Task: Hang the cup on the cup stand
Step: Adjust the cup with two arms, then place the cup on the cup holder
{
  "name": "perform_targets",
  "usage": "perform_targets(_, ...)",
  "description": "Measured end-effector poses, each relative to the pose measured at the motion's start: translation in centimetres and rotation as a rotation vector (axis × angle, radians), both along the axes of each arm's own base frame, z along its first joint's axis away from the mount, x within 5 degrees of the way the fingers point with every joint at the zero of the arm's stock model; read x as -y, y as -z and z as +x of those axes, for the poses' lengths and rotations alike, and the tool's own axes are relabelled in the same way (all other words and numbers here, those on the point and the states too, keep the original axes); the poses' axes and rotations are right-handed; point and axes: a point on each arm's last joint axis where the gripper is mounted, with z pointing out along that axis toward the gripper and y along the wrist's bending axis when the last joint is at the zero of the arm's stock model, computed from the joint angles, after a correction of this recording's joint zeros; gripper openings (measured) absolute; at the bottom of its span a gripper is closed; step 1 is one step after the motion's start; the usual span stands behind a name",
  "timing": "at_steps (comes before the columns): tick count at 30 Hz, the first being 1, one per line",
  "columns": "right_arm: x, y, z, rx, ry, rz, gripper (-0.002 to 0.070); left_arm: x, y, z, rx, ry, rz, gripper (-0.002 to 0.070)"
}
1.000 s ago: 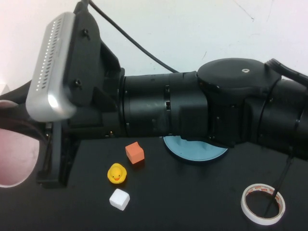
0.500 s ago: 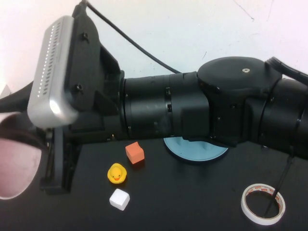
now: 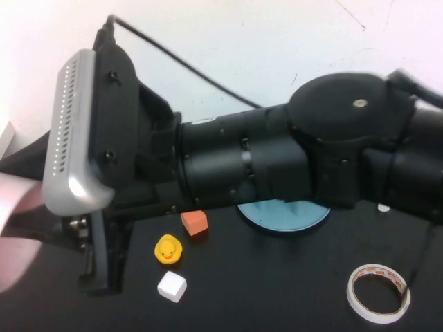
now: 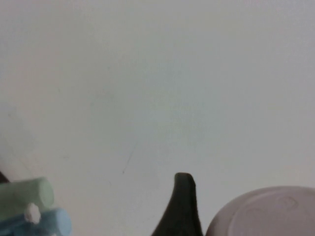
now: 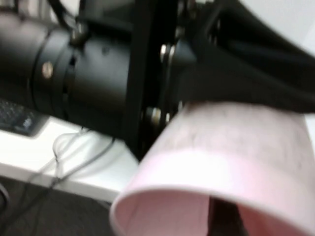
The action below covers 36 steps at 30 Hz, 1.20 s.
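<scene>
The pale pink cup (image 3: 12,238) is in the air at the far left edge of the high view. My left gripper (image 3: 28,173) holds its body. In the left wrist view the cup's base (image 4: 266,211) shows beside one black finger (image 4: 183,206). My right gripper (image 3: 97,256) reaches across from the right and is open at the cup's wall. In the right wrist view one finger (image 5: 224,216) is inside the cup (image 5: 236,147), with the left gripper (image 5: 256,64) behind. Only part of the blue cup stand's tray (image 3: 284,216) shows under the right arm; its pegs are hidden.
An orange cube (image 3: 194,221), a yellow duck (image 3: 167,250), a white cube (image 3: 172,286) and a tape roll (image 3: 378,293) lie on the black table. The right arm (image 3: 291,159) spans the high view. A pale green cup (image 4: 24,196) and a light blue cup (image 4: 54,221) show in the left wrist view.
The cup has shifted left, further out of the high view. The right arm's wrist has turned and dropped a little towards the table.
</scene>
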Motion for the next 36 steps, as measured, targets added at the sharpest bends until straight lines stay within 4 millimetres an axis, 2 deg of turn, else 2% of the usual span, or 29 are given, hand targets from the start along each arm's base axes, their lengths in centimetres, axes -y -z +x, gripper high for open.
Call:
perform_targets(8, 2.0, -2.2, -0.8, 0.059, 0.057, -0.057, 0.0368, -0.3, -3.1, -0.5, 0.163, -0.091, 0.234, 0.0552)
perform_targets(11, 2.7, -2.6, -1.3, 0.063, 0.047, -0.09, 0.0368, -0.3, -4.1, -0.4, 0.227, -0.125, 0.376, 0.0552)
perform_targets(15, 4.2, -2.6, -2.3, 0.027, 0.028, -0.229, 0.0367, -0.1, -5.1, 0.5, 0.33, -0.18, 0.687, 0.0552)
perform_targets(17, 5.4, -2.3, -2.8, -0.004, 0.034, -0.361, 0.0356, 0.1, -5.3, 1.2, 0.387, -0.185, 0.864, 0.0552)
perform_targets(19, 6.7, -1.7, -3.1, -0.043, 0.071, -0.51, 0.0319, 0.5, -4.8, 2.3, 0.437, -0.167, 1.048, 0.0552)
perform_targets(22, 9.0, -0.6, -3.1, -0.121, 0.175, -0.768, 0.0214, 1.1, -3.9, 4.0, 0.502, -0.107, 1.245, 0.0552)
perform_targets(25, 11.1, 0.0, -2.8, -0.161, 0.322, -0.955, 0.0078, 1.7, -3.4, 5.7, 0.54, -0.036, 1.326, 0.0552)
perform_targets(26, 11.6, 0.1, -2.6, -0.163, 0.37, -0.988, 0.0052, 1.8, -3.3, 6.3, 0.549, -0.011, 1.334, 0.0552)
perform_targets(30, 13.9, 0.3, -2.8, -0.154, 0.522, -1.035, 0.0013, 2.6, -3.2, 9.7, 0.575, 0.113, 1.331, 0.0552)
perform_targets(36, 18.8, 1.0, -4.4, -0.162, 0.756, -1.031, 0.0006, 4.0, -3.7, 15.0, 0.662, 0.318, 1.24, 0.0551)
